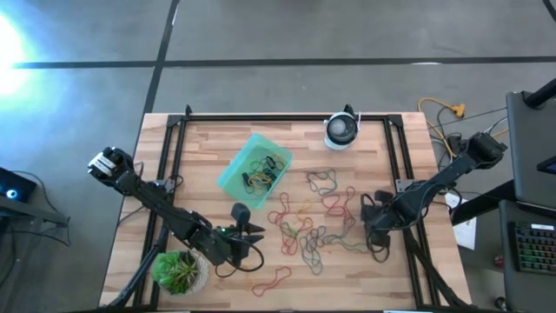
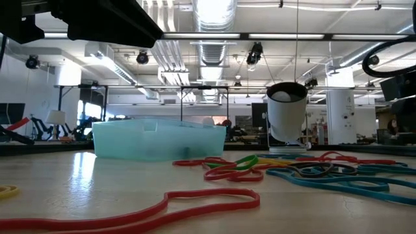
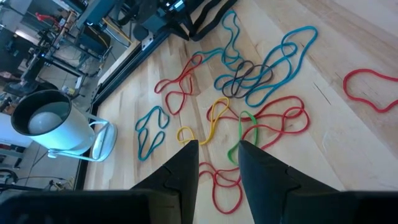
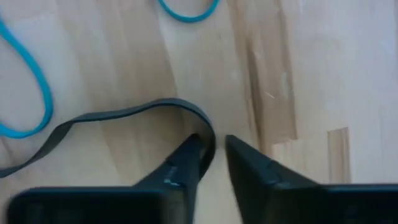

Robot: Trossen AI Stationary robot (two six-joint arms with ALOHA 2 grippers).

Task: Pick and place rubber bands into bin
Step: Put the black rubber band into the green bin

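on the wooden table (image 1: 208, 139) there is one teal bin (image 1: 254, 170) and it sits a bit left of the middle, near the far edge. a few rubber bands are already inside it, dark and yellow ones, too tangled to count. many more rubber bands (image 1: 317, 217) lie loose on the wood to the right of the bin, red, blue, green, yellow and grey, all mixed up in a pile that is hard to count. one red band (image 1: 276, 280) lies alone near the front edge.

there are two arms. the left gripper (image 1: 246, 228) is just in front of the bin, beside the pile. its two fingers (image 3: 186, 168) stand a little apart with nothing between them, and they point at the bands below.

the right gripper (image 4: 211, 149) is down low at the right side of the pile. its fingers are close together, with a small gap. one grey band (image 4: 118, 118) curls around one finger tip and touches it, but i cannot tell if it is pinched. two blue bands lie near it.

one white round device (image 1: 341, 130) stands at the far edge. one green plant (image 1: 178, 271) in a pot sits at the front left corner.
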